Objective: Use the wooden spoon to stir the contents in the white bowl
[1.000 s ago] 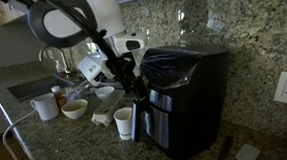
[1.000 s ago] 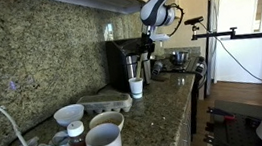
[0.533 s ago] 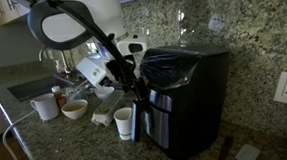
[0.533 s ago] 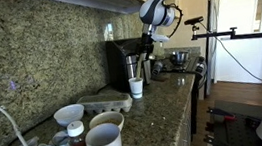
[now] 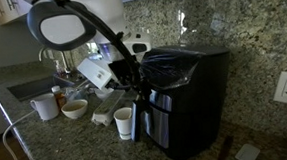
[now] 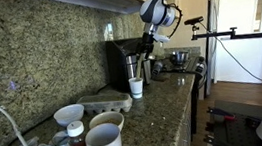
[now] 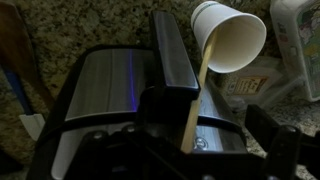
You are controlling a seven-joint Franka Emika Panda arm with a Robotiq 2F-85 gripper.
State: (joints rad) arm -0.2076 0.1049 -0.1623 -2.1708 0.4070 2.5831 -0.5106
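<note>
Arm (image 5: pixel 68 21) shifted, wooden spoon (image 7: pixel 194 100) ahead of gripper (image 7: pixel 166 158)

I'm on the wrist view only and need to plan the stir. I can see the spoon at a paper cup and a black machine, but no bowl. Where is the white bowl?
Observer: The bowl, tan inside, sits on the counter, on the far side of the cup from the machine.
Operator: Anything crowding it?
Observer: A white mug stands right beside it, on the side away from the cup.
Operator: Any lookalike to avoid?
Observer: Yes, a smaller bowl, all white, sits nearer the wall.
</note>
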